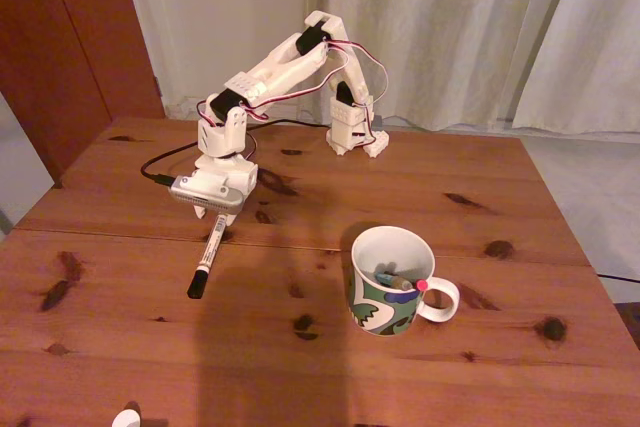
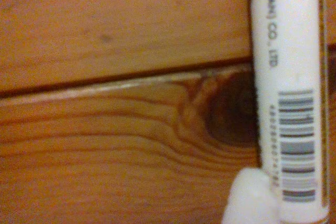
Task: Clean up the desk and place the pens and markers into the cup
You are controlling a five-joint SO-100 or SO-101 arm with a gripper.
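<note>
My pincer (image 1: 214, 213) sits low on the bench (image 1: 120, 337) over the white marker (image 1: 207, 257), black-capped, barcode on its barrel (image 2: 286, 87), though whether it grips I cannot tell; the patterned cup (image 1: 385, 292) stands well apart, pens (image 1: 395, 280) inside.

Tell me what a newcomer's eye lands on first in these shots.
Probably the white arm folded low at the back of the desk, its gripper down at the upper end of the white marker, which slants toward the front left in the fixed view. Next, the patterned cup right of centre, with pens already inside. The wrist view puts the marker's barcode right beside a dark knot.
</note>
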